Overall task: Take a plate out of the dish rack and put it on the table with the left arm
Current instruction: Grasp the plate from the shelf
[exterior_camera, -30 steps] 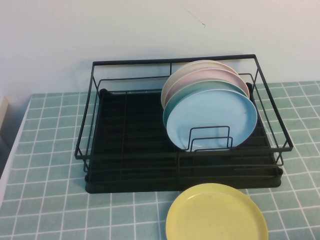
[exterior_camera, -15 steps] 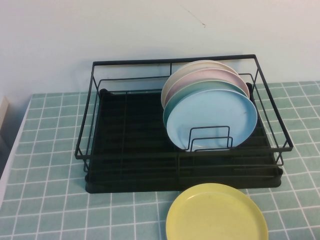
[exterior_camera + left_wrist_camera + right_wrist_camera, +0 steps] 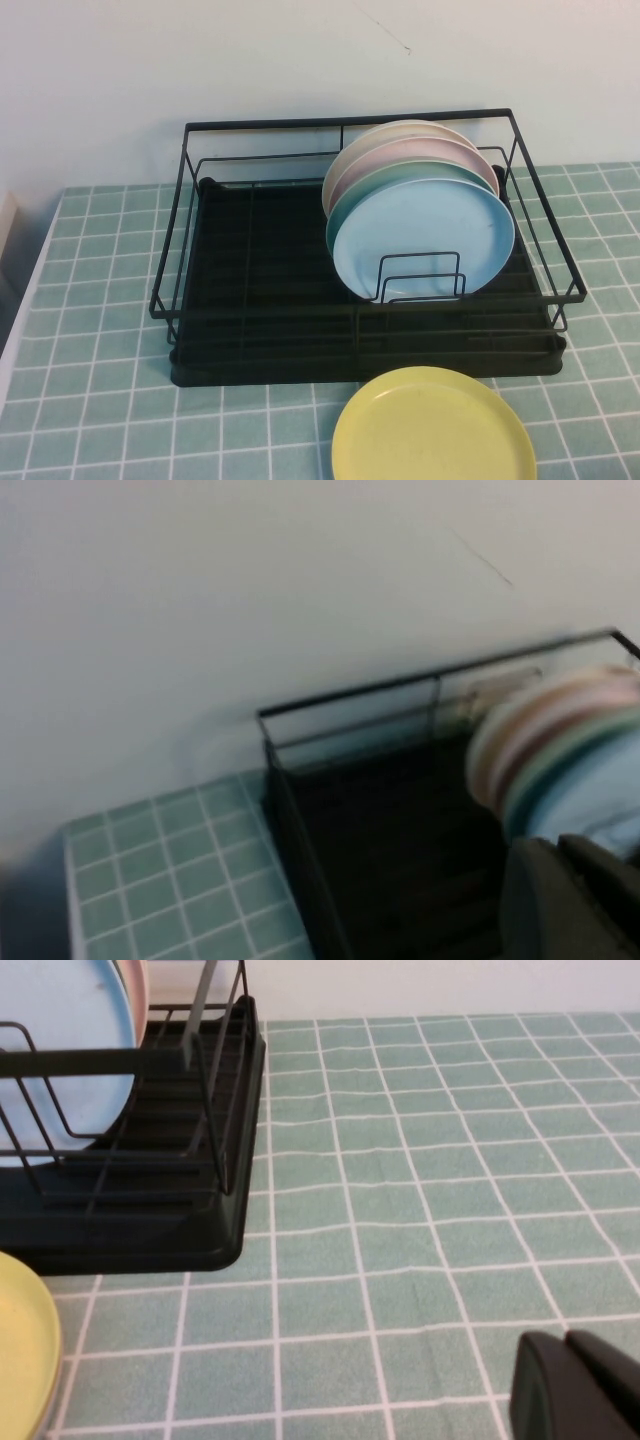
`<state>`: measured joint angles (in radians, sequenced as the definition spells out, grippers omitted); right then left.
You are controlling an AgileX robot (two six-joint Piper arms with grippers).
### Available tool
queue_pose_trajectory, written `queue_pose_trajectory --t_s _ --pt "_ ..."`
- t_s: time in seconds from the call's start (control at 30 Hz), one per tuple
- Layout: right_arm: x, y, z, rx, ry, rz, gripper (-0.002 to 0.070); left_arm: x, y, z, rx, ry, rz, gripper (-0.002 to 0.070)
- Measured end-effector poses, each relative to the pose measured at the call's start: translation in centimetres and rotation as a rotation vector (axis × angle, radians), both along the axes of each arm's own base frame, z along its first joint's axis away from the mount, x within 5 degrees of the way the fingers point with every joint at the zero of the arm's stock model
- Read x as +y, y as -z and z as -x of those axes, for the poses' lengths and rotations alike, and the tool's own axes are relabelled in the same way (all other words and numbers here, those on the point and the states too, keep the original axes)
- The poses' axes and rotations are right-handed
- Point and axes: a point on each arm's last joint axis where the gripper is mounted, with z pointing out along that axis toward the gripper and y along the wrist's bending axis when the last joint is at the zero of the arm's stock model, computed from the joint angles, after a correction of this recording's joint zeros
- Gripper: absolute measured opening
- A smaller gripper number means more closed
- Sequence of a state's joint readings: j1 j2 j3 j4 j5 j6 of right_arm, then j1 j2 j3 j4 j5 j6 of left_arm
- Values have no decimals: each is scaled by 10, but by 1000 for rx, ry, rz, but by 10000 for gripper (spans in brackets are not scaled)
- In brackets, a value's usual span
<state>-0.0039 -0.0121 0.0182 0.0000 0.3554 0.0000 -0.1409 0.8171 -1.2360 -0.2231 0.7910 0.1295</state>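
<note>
A: High view: why does the plate [image 3: 420,238] stand upright?
B: Dividers prop it at the dish rack's [image 3: 250,270] three o'clock side; no arm shows.
A: Left wrist view?
B: Left gripper [image 3: 572,900] hovers near the rack, jaws closed.
A: Right wrist view?
B: Right gripper [image 3: 575,1390] parked over the table [image 3: 420,1210], closed.
</note>
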Motion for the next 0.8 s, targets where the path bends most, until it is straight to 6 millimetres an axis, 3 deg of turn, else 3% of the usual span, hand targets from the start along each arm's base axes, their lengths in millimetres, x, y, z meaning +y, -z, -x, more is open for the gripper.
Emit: queue_pose_trajectory --t_s 0.13,0.37,0.53,0.63,0.8 --pt "0 0 0 0 0 0 -1 -21 -12 -32 129 230 -82 -3" --pt "0 0 0 0 0 0 -1 -50 -3 -89 273 485 -12 -3" --pt "0 0 0 0 0 0 -1 -66 22 -130 347 565 54 -3" --pt "0 0 0 0 0 0 -1 -82 34 -142 371 593 43 -3" --pt "0 0 0 0 0 0 -1 -126 60 -155 398 674 -32 -3"
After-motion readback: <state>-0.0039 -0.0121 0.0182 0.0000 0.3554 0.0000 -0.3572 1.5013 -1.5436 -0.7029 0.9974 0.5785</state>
